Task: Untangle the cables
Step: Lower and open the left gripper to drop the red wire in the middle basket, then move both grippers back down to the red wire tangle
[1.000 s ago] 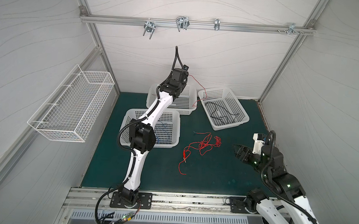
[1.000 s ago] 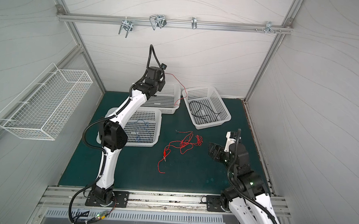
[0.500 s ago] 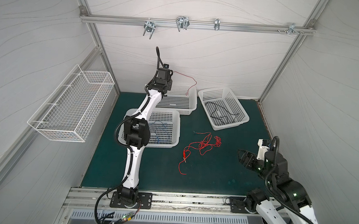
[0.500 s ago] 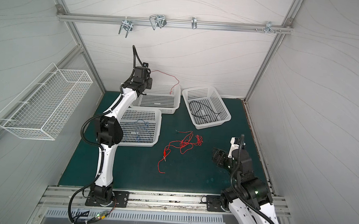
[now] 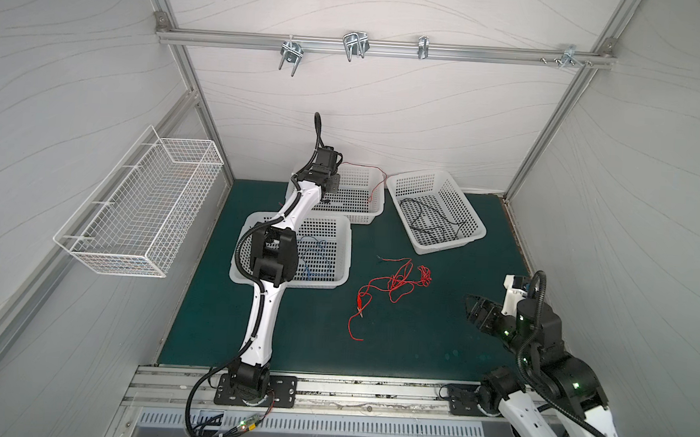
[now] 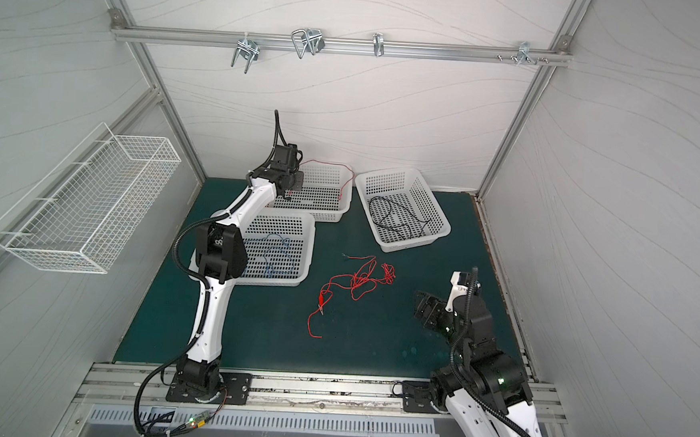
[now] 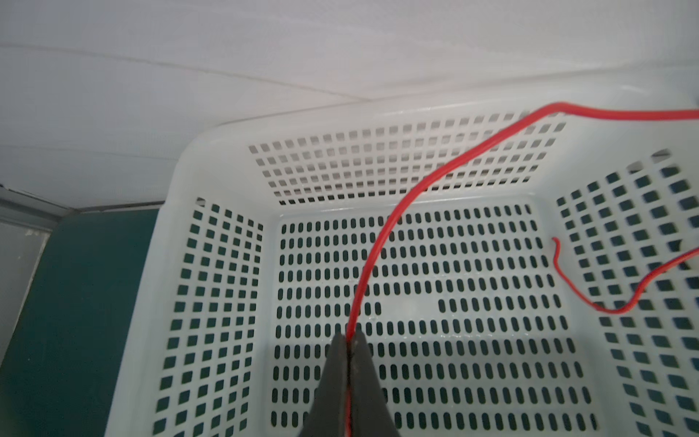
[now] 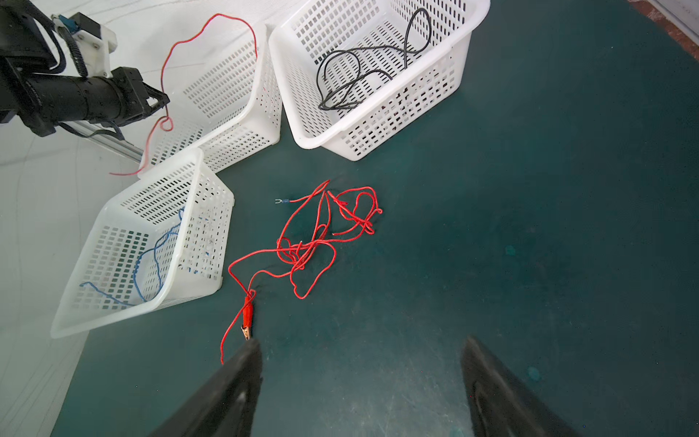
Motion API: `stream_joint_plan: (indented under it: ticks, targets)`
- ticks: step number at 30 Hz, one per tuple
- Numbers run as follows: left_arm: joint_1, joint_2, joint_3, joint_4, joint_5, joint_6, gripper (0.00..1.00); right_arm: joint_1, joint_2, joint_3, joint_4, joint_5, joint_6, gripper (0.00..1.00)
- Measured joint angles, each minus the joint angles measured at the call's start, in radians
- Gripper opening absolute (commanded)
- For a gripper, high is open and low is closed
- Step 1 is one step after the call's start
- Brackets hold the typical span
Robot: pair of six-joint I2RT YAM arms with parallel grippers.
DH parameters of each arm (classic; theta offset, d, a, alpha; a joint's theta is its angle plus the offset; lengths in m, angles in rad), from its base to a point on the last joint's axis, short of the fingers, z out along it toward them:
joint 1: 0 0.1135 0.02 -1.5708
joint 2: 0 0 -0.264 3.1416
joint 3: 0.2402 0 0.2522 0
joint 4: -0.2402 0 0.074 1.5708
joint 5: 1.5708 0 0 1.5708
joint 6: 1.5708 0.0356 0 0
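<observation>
Noted since a second ago: swing of left gripper (image 7: 350, 340) leftward over rear basket (image 7: 378, 108), pinched tight on one red cable (image 7: 382, 242). Right gripper (image 8: 361, 340) drawn back, jaws apart, empty. Red tangle (image 8: 302, 249) loose on mat (image 8: 529, 227). Judged step: depositing. Next: release within basket walls.

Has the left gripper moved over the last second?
Yes. The left gripper, shut on the red cable, swung left in both top views, toward the left end of the middle basket.

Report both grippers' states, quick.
Left gripper: shut on a red cable, over a white basket.
Right gripper: open, holding nothing.
</observation>
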Motion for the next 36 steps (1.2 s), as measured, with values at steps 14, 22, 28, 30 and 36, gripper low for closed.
stream_joint_plan:
  ticks: [14, 22, 28, 30, 36]
  targets:
    - [0.001, 0.021, 0.006, -0.085, -0.008, -0.036, 0.65, 0.000, 0.029, -0.004, 0.042, -0.025, -0.001, 0.82]
    - [0.001, 0.002, 0.005, -0.087, 0.013, -0.036, 0.99, 0.000, 0.089, -0.004, 0.084, -0.045, -0.016, 0.81]
    - [0.000, -0.062, -0.019, -0.082, 0.045, -0.038, 0.99, 0.000, 0.153, -0.004, 0.138, -0.069, -0.031, 0.79]
    - [0.000, -0.101, -0.048, -0.080, 0.067, -0.039, 0.99, 0.000, 0.181, -0.004, 0.160, -0.079, -0.035, 0.79]
    - [-0.031, -0.279, -0.215, -0.019, 0.138, -0.031, 0.99, 0.002, 0.285, -0.004, 0.230, -0.108, -0.046, 0.78]
